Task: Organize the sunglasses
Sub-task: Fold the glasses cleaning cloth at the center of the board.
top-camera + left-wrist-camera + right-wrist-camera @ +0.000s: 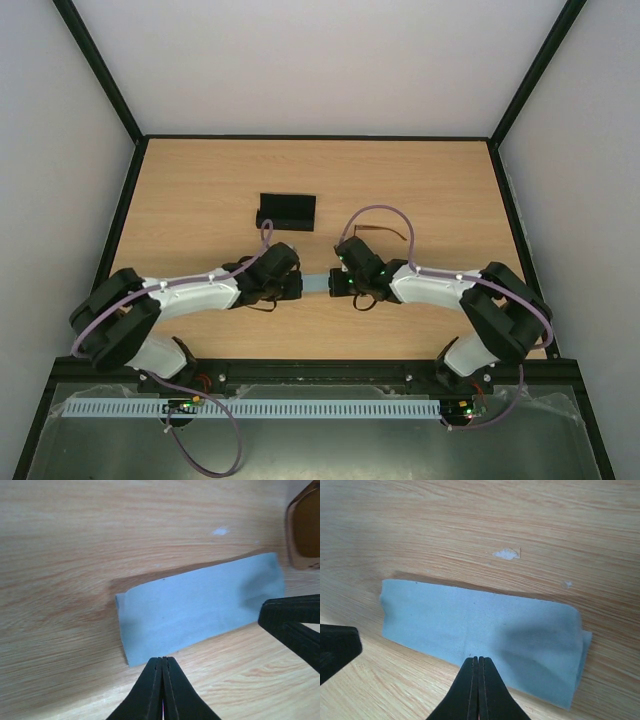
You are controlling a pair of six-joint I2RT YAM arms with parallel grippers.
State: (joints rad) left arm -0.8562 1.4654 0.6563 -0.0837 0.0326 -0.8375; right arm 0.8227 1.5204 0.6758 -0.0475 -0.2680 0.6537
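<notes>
The sunglasses (383, 232), thin and dark brown, lie on the table just behind my right arm's wrist; one amber lens (306, 529) shows at the top right of the left wrist view. A light blue cloth (317, 283), folded into a long strip (200, 605) (480, 625), lies between the two grippers. My left gripper (162, 659) is shut, its tips at the strip's near edge. From the other side, my right gripper (478, 658) is also shut, its tips over the strip's near edge. No cloth shows between either pair of fingers.
A black oblong case (288, 211) lies behind the left gripper, left of the sunglasses. A small white chip (506, 554) marks the wood beyond the cloth. The right gripper's black fingers (295, 625) reach into the left wrist view.
</notes>
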